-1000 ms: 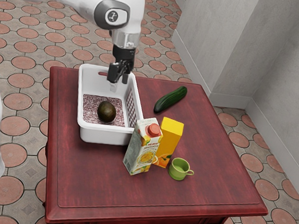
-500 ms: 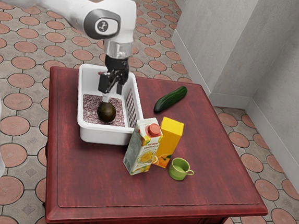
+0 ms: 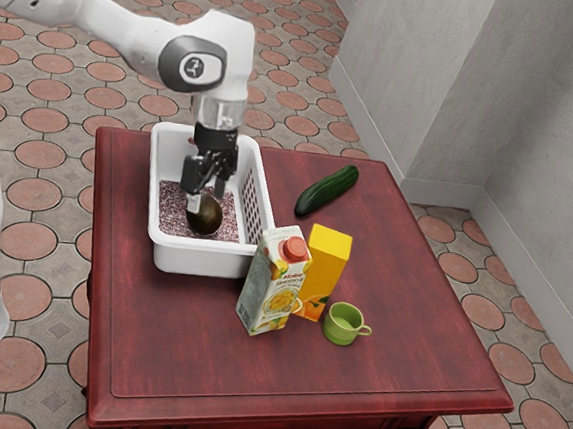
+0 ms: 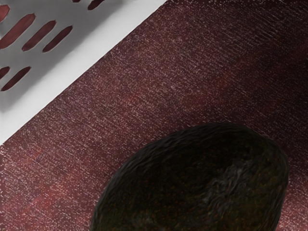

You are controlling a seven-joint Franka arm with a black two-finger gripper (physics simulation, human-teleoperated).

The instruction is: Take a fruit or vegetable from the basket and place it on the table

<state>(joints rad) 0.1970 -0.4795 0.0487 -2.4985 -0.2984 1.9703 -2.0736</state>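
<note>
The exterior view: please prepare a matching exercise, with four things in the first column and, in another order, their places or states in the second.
Things:
1. dark oval avocado
2. long green cucumber
3. patterned carton with red cap
4. small light-green cup

Places or states:
A. partly hides the yellow carton
B. handle toward the exterior view's right
C. inside the white perforated basket
D. lies on the dark-red table

Pairs: 1-C, 2-D, 3-A, 4-B

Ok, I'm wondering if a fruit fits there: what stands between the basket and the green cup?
In the exterior view, the red-capped carton and the yellow carton stand between the basket and the green cup.
</note>
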